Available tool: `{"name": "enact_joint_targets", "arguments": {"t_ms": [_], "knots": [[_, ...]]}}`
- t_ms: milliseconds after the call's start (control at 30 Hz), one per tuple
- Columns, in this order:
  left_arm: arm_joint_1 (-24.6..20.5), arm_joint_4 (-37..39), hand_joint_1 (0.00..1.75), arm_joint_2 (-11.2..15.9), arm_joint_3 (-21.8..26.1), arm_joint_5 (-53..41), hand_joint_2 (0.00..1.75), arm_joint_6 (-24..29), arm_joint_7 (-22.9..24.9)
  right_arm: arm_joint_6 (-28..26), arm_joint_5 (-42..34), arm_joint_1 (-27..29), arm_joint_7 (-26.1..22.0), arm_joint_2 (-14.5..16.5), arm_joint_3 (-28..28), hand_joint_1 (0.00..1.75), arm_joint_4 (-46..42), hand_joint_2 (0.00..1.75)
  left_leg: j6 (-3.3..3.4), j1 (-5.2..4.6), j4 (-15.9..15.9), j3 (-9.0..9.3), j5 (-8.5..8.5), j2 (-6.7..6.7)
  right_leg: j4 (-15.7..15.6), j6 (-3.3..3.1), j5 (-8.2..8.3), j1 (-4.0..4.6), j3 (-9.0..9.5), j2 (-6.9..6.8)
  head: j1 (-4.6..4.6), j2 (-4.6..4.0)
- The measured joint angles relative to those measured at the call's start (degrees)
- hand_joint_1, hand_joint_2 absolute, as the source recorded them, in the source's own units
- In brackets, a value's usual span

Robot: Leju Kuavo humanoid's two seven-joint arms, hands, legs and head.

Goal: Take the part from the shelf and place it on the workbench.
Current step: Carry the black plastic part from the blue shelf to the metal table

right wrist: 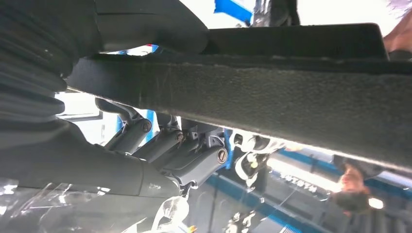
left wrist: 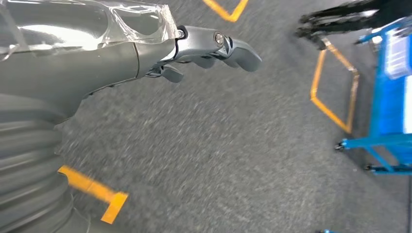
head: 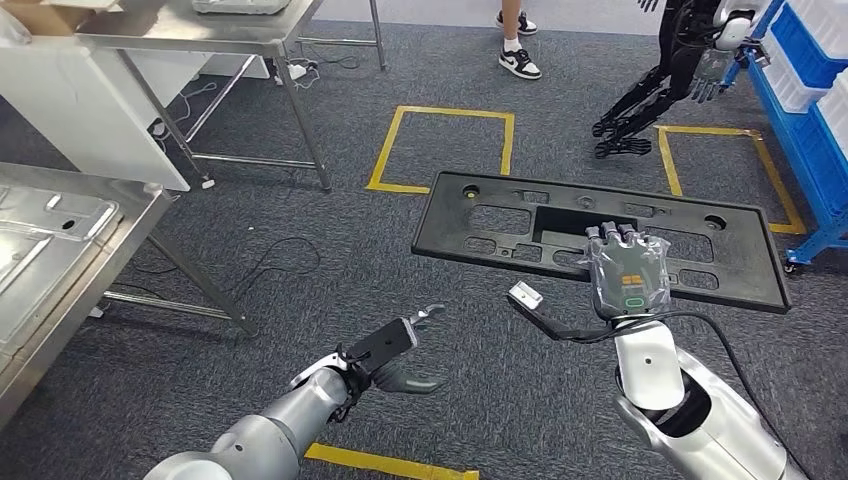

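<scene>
A long flat black plastic part [head: 600,235] with several cut-outs hangs level above the grey carpet, right of centre in the head view. My right hand [head: 625,265] grips its near edge from below, fingers hooked over the top. In the right wrist view the part's rough black edge [right wrist: 272,92] runs across, with the fingers [right wrist: 194,160] curled around it. My left hand [head: 395,355] hovers low at centre-left, holding nothing, its fingers apart. In the left wrist view the left hand's fingers [left wrist: 218,46] stretch out over bare carpet.
A steel workbench [head: 40,250] stands at the left edge, a second steel table [head: 200,40] behind it. Blue shelving [head: 810,90] with white bins lines the right side. Another black humanoid robot [head: 680,70] stands near it; a person's feet [head: 518,55] show at the top. Yellow tape squares [head: 445,150] mark the floor.
</scene>
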Motion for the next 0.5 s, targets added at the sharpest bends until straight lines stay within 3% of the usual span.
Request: {"name": "enact_joint_targets", "arguments": {"t_ms": [100,133,333,400,467,500], "knots": [[0.4,0.0,0.0,0.0,0.0,0.0,1.75,-0.9,0.0,-0.1,0.0,-0.2,0.4,0.0,0.2,1.75,0.2,1.75,-0.43,-0.28,7.8,-3.79,-3.65,5.58,-0.1,-0.88,-0.08,0.6,0.26,-2.01,-0.08,0.0],[0.4,0.0,0.0,0.0,0.0,0.0,1.75,-1.0,0.0,-0.2,0.0,-0.2,0.5,0.0,0.2,1.75,0.2,1.75,-0.46,-0.25,10.2,-4.94,-4.66,6.42,-0.1,-0.96,-0.12,0.78,0.29,-2.34,-0.08,0.01],[0.6,0.0,0.0,0.0,0.0,0.0,1.75,-1.2,0.1,-0.4,-0.1,-0.1,0.6,0.0,0.3,1.75,0.3,1.75,-0.06,-0.3,15.3,-7.51,-6.26,7.07,-0.1,-1.26,-0.34,1.21,0.45,-3.44,-0.08,0.01],[1.7,0.0,0.0,0.0,0.0,0.2,1.75,-1.4,0.1,-0.9,-0.1,0.0,0.6,0.0,0.5,1.75,0.6,1.75,1.53,-1.79,9.4,-4.54,-3.12,8.69,-0.2,-1.61,-0.85,1.6,1.17,-5.55,-0.08,0.01],[2.3,0.0,0.0,0.1,-0.3,0.2,1.75,-2.6,0.0,-1.5,-0.1,0.1,0.6,0.0,0.6,1.75,0.9,1.75,3.15,-3.67,0.2,0.12,0.4,11.04,-0.5,-1.73,-1.29,1.88,1.88,-7.73,-0.08,0.0],[2.0,0.0,0.0,0.1,-0.5,0.1,1.75,-3.8,0.0,-1.8,0.0,0.1,0.6,0.0,0.6,1.75,1.1,1.75,3.49,-4.1,-1.3,0.76,0.53,11.54,-0.7,-1.66,-1.34,1.92,2.02,-8.45,-0.07,0.0]]}}
